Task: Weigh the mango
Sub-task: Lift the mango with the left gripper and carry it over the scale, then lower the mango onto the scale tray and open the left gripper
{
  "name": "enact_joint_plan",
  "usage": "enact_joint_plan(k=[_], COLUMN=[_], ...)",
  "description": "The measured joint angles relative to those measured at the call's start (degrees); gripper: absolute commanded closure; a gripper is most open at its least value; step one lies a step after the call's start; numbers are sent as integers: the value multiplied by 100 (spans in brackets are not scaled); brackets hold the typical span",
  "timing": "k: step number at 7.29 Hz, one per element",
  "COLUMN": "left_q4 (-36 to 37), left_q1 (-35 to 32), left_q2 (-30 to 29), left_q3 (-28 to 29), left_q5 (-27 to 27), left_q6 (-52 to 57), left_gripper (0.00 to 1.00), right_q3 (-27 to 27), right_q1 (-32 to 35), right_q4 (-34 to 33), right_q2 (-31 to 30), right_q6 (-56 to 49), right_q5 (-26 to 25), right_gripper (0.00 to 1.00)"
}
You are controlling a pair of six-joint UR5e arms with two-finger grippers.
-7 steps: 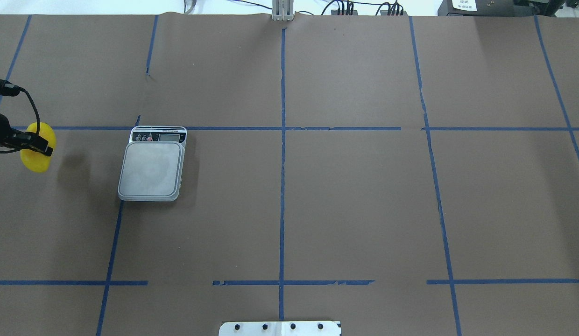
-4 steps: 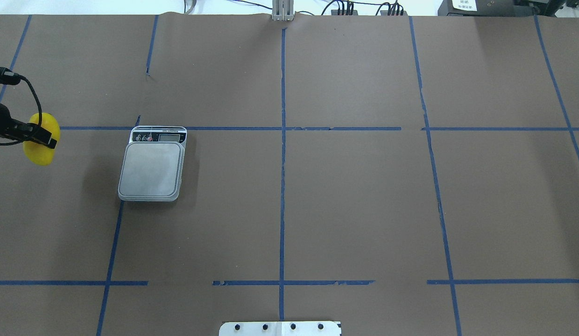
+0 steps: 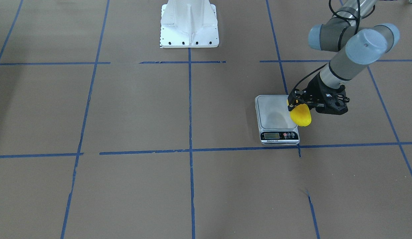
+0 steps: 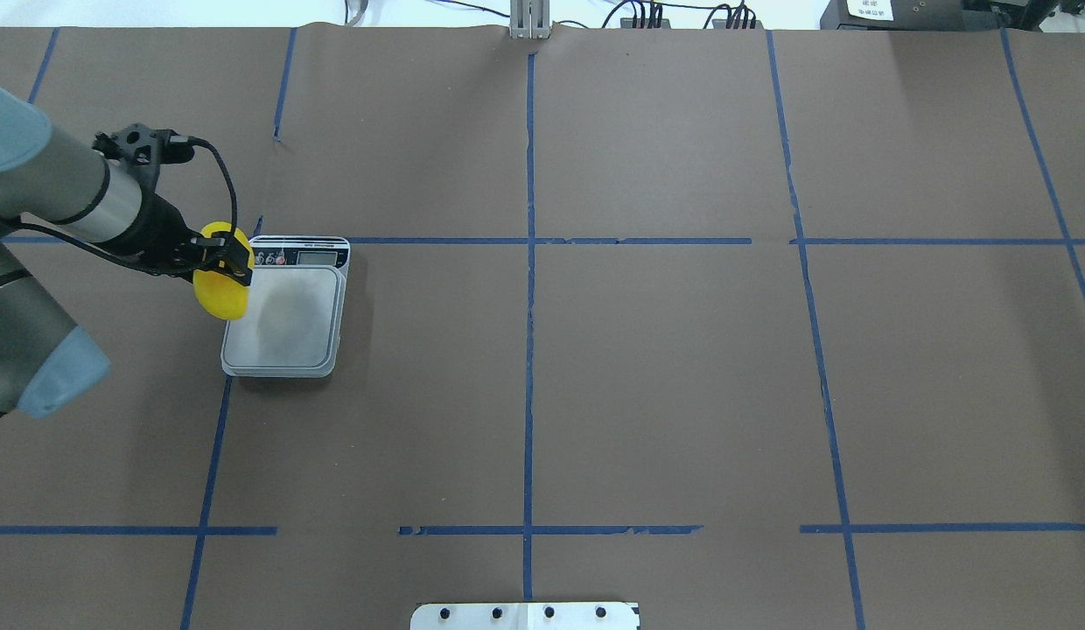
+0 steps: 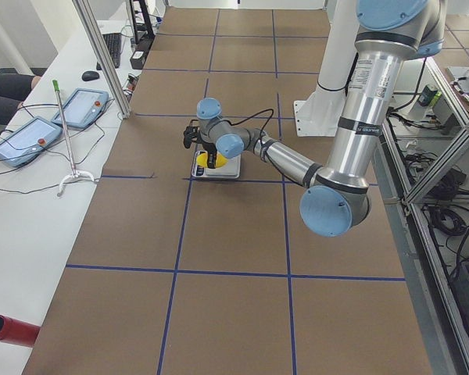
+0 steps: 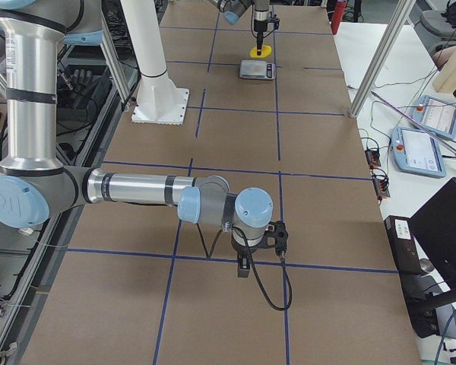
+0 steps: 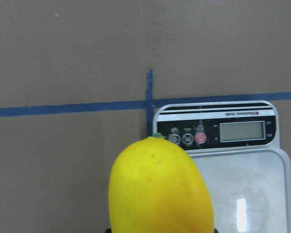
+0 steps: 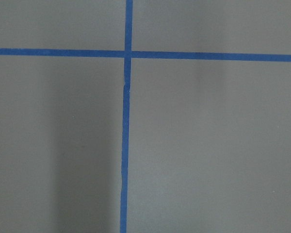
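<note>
Your left arm's black two-finger gripper [image 4: 226, 261] is clamped across the glossy bright-yellow oval mango [image 4: 217, 296]. A second ago that pair hung at the far left margin of the overhead view, well apart from the scale. Now it has travelled right, and the fruit overlaps the left rim of the flat grey digital scale with the square silver platform [image 4: 289, 328].

The mango is in the air, not resting. Its soft shadow falls on the middle of the platform, and the left wrist view shows it beside the platform's corner rather than over the centre. So I judge the carry nearly done. What remains is a short shift right, a descent and a release. Whatever the scale's small display [image 7: 242, 131] shows is too faint to read.

Further right, the brown paper-covered table with blue tape lines [image 4: 647, 367] is unchanged. The right gripper [image 6: 244, 266] hangs far off near the table's other end, and its claw is wide open.
</note>
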Motion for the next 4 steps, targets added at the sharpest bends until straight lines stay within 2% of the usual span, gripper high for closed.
enact_joint_plan(k=[2,3,4], left_q4=[11,12,23], left_q1=[260,342,378], left_q2=[-311,-395,-421], left_q3=[202,303,340], left_q5=[52,57,58], left_q6=[-292,-347,-370], left_gripper=[100,15,0], right_q3=[0,0,0], right_q1=[0,0,0], right_q4=[0,0,0], right_q2=[0,0,-2], right_q6=[0,0,0], right_q5=[0,0,0], right_gripper=[0,0,0])
